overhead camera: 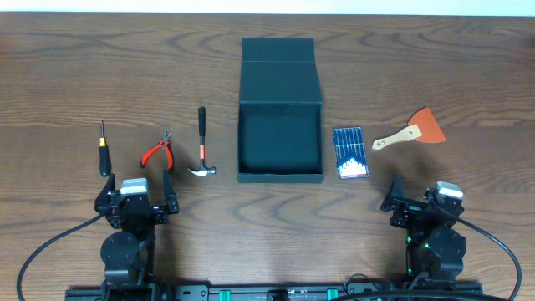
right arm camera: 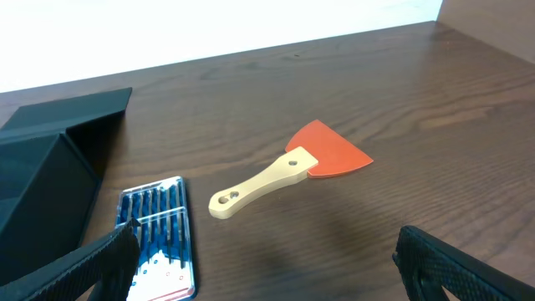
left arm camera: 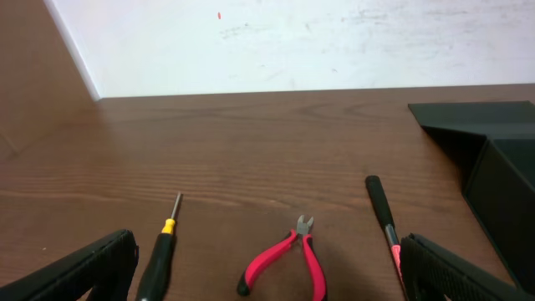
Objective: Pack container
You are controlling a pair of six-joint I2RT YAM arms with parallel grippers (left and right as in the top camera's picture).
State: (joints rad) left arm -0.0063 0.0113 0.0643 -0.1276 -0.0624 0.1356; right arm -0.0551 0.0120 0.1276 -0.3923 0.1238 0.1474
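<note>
The dark teal container (overhead camera: pixel 280 171) stands open at the table's middle, its flap lid (overhead camera: pixel 278 58) laid back. It shows at the right edge of the left wrist view (left arm camera: pixel 501 159) and the left edge of the right wrist view (right arm camera: pixel 42 159). Left of it lie a hammer (overhead camera: pixel 201 142), red-handled pliers (overhead camera: pixel 157 150) and a screwdriver (overhead camera: pixel 104 149). Right of it lie a blue drill-bit packet (overhead camera: pixel 349 152) and an orange scraper (overhead camera: pixel 411 131). My left gripper (overhead camera: pixel 137 194) is open and empty near the pliers (left arm camera: pixel 284 259). My right gripper (overhead camera: pixel 415 197) is open and empty near the scraper (right arm camera: pixel 288 171).
The wooden table (overhead camera: pixel 67 75) ends at a white wall at the far side (left arm camera: pixel 292 42). Cables trail from both grippers out to the sides and the near edge (overhead camera: pixel 42 251).
</note>
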